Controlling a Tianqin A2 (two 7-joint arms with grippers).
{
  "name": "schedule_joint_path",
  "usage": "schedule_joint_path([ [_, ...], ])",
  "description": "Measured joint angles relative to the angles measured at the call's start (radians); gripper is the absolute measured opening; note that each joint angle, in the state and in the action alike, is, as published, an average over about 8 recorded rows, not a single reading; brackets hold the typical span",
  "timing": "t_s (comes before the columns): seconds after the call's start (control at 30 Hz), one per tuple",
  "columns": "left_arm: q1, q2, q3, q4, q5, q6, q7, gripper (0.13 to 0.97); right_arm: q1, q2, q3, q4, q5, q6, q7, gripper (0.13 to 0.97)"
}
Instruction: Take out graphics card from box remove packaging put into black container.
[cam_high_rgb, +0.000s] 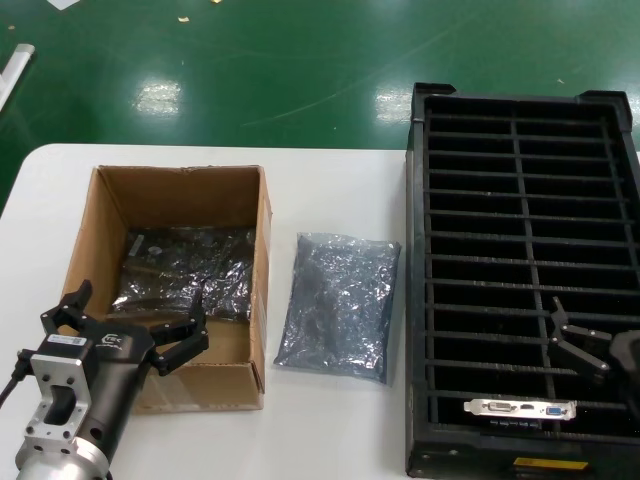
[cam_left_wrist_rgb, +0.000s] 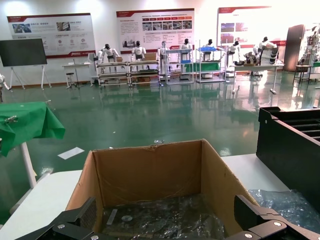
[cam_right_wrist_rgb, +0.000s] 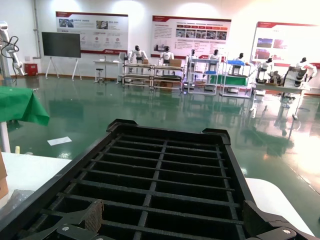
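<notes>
The graphics card (cam_high_rgb: 521, 409) stands on edge in a near slot of the black container (cam_high_rgb: 418, 300), and only its narrow silver end bracket shows, with a blue port among the others; the board itself is sunk between the dividers and hidden. The container is a large rectangular tray of black plastic, with 2 columns of narrow slots between thin dividers, and a yellow label (cam_high_rgb: 550, 464) on its near wall shows whole just above the picture's lower edge. The other slots that can be seen hold nothing.

The right pincer (cam_high_rgb: 583, 346) hangs over the near right part of the tray, fingers apart, not touching the bracket; its arm is cut off at the right edge. In the right wrist view its 2 dark fingertips (cam_right_wrist_rgb: 93, 214) frame the slotted tray (cam_right_wrist_rgb: 165, 170).

Left of the tray, on the white tabletop (cam_high_rgb: 330, 180), lies the packaging (cam_high_rgb: 338, 306), a crinkly, shiny dark-grey bag lying flat.

Further left stands the box (cam_high_rgb: 263, 250) of brown corrugated cardboard, open on top. Inside it lies more shiny grey-wrapped material (cam_high_rgb: 185, 270); what the wrapping holds cannot be made out. The left pincer (cam_high_rgb: 130, 318) is poised above the box's near wall, fingers spread wide and holding nothing. The left wrist view shows the box (cam_left_wrist_rgb: 150, 175) with glossy contents at its bottom.
</notes>
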Motion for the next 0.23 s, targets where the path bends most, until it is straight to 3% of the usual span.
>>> schedule_joint_path([
  [0.23,0.000,0.000,0.000,0.000,0.000,0.000,0.000,0.966,0.000,0.000,0.000,0.000,0.000,0.000,0.000,0.966],
])
